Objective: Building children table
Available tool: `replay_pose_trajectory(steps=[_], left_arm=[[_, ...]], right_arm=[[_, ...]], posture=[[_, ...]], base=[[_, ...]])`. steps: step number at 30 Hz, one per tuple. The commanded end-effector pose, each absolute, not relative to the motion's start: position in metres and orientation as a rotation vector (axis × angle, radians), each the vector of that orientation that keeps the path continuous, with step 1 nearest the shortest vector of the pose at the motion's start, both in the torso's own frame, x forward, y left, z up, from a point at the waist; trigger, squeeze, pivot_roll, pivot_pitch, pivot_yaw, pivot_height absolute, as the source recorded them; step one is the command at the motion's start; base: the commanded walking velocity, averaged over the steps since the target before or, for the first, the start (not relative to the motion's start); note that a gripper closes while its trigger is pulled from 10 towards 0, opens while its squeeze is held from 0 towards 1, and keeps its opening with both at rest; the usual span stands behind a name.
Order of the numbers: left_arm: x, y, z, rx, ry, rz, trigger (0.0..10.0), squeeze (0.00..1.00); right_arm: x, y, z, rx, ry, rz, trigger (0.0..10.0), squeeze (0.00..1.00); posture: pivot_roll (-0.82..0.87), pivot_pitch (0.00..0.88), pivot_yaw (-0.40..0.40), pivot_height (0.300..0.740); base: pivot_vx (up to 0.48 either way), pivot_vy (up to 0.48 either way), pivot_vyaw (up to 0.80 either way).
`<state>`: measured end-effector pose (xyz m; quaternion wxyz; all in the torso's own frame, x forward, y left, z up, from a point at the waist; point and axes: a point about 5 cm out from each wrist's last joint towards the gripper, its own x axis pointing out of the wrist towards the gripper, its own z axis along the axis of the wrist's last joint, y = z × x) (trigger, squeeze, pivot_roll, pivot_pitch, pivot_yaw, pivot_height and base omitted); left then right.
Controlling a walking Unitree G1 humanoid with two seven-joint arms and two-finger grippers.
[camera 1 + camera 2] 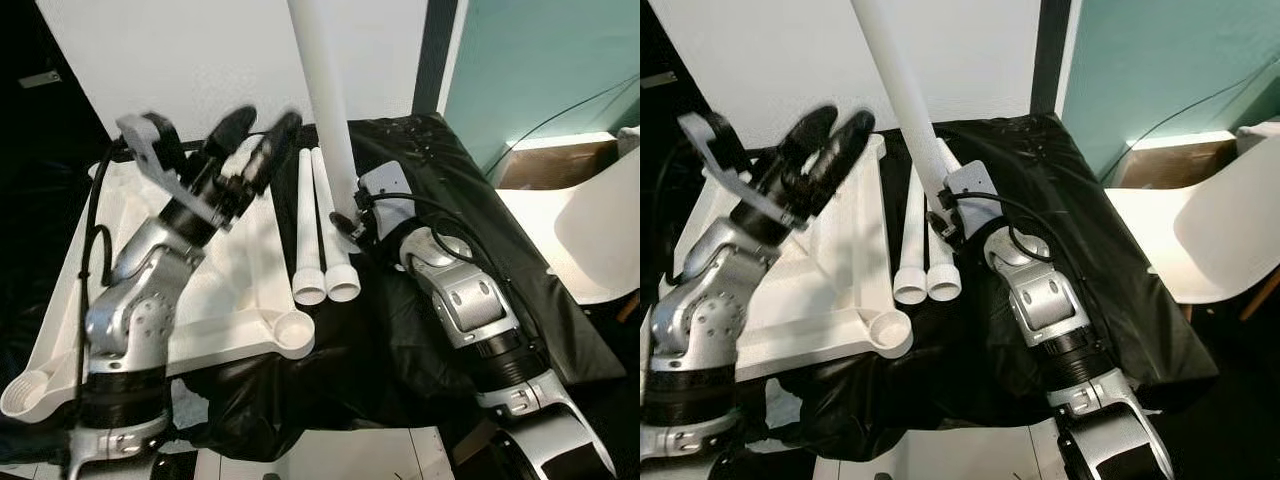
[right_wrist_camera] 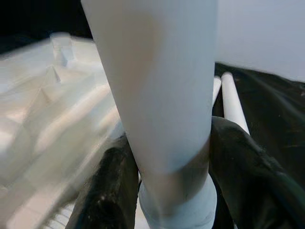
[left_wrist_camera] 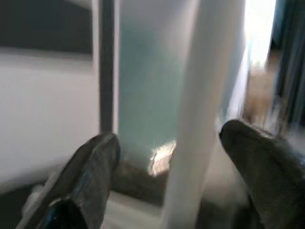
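Nearest you, the upturned white tabletop (image 1: 235, 300) lies on the black cloth (image 1: 420, 330), a round leg socket (image 1: 293, 333) at its near corner. Just beside it, two loose legs (image 1: 318, 230) lie side by side, long axes running away from you. Your right gripper (image 2: 167, 181) is clenched around a third white leg (image 1: 325, 90), which stands nearly upright, pointing up. Your left gripper (image 1: 250, 145) hovers above the tabletop, fingers spread, grasping nothing.

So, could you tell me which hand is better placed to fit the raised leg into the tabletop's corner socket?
Right, probably. The right hand already grips the raised leg, while the left hand hovers open over the tabletop, near the corner socket.
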<state>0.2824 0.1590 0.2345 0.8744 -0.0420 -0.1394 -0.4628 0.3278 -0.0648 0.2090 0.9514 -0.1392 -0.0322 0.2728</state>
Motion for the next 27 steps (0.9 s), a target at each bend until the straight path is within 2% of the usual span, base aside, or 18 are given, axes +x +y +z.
replay_pose_trajectory(steps=[1,7,12,14,24,27], left_arm=[[0.281,0.161,0.214,-0.019,-0.183,-1.046,10.0,0.00],[0.278,0.172,0.203,0.008,-0.113,-1.055,10.0,0.00],[0.266,0.185,0.193,0.003,-0.011,-1.108,10.0,0.00],[0.252,0.189,0.183,-0.012,0.068,-1.172,10.0,0.00],[0.233,0.190,0.167,-0.001,0.166,-1.266,10.0,0.00],[0.225,0.190,0.156,0.040,0.243,-1.292,10.0,0.00]], right_arm=[[0.325,-0.064,0.214,-0.269,-0.089,0.563,10.0,0.00],[0.324,-0.065,0.218,-0.276,-0.111,0.556,10.0,0.00],[0.322,-0.064,0.224,-0.279,-0.138,0.555,10.0,0.00],[0.320,-0.063,0.225,-0.275,-0.142,0.556,10.0,0.00],[0.320,-0.064,0.226,-0.271,-0.138,0.546,10.0,0.00],[0.320,-0.063,0.226,-0.266,-0.137,0.547,10.0,0.00]], posture=[[-0.06,0.000,0.069,0.740],[-0.06,0.000,0.066,0.740],[-0.06,0.000,0.065,0.740],[-0.06,0.000,0.064,0.740],[-0.06,0.000,0.060,0.740],[-0.05,0.000,0.058,0.740]], base=[[0.000,0.000,0.00],[0.000,0.000,0.00],[0.000,0.000,0.00],[0.000,0.000,0.00],[0.000,0.000,0.00],[0.000,0.000,0.00]])
